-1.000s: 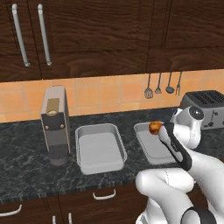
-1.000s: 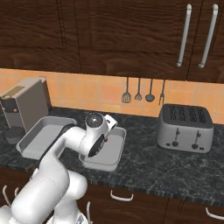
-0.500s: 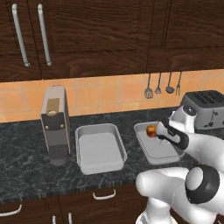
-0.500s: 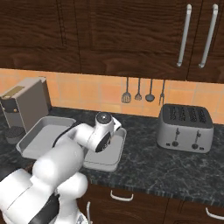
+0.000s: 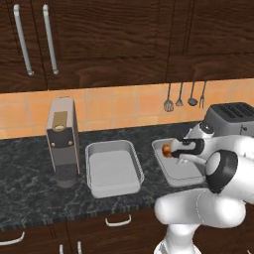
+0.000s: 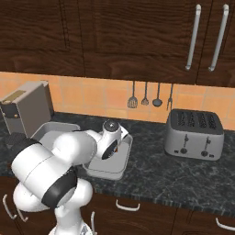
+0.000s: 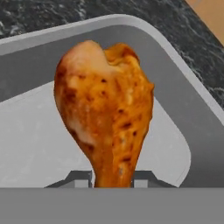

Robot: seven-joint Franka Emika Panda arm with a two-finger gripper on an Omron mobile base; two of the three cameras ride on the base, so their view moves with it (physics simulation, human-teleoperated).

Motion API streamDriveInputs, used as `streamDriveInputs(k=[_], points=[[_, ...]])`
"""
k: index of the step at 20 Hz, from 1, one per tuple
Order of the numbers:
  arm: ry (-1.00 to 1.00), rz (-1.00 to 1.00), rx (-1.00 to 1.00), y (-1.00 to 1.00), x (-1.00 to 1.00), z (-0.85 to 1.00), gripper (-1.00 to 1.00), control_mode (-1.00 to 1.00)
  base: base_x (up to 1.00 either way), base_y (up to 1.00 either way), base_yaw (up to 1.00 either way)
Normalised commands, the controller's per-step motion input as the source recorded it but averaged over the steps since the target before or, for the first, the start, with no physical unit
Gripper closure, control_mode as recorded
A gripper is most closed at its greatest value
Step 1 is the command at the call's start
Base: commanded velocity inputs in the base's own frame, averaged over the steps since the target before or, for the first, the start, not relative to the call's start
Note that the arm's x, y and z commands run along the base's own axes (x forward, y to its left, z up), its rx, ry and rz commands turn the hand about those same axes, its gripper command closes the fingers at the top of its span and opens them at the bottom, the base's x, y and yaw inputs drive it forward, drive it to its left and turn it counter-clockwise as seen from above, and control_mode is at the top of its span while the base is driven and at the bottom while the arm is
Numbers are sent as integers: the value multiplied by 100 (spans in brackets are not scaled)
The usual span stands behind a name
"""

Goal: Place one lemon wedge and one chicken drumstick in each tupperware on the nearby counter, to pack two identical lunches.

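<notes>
- The plump orange-golden chicken drumstick (image 7: 107, 109) is pinched by its thin bone end in the gripper (image 7: 110, 177), whose two dark fingers are closed tight against it — meaty end pointing away from the hand.
- In the left base view the gripper (image 5: 179, 149) carries the drumstick (image 5: 167, 149) over the right-hand shallow pale grey rectangular tray (image 5: 168, 171) with rounded corners, near its far rim; the hand view shows that tray's floor (image 7: 39, 131) directly behind the meat, so a release here would likely drop it inside.
- Holding by the narrow end seems sensible: it fits between the fingers and leaves the bulky part free to settle first.
- A second, alike grey tray (image 5: 113, 168) sits to the left on the dark marbled stone surface (image 5: 30, 198), beside a tall grey coffee machine (image 5: 63, 141) — it looks bare.
- A steel toaster (image 6: 195, 133) stands well apart to the right.
</notes>
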Motion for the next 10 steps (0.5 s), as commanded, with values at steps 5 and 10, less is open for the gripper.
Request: streamDriveInputs(k=[5,10], points=[[-1,0,0,-8,41,-9,-100,-100,0,0,0],[-8,0,0,-2,-12,25,-100,-100,0,0,0]])
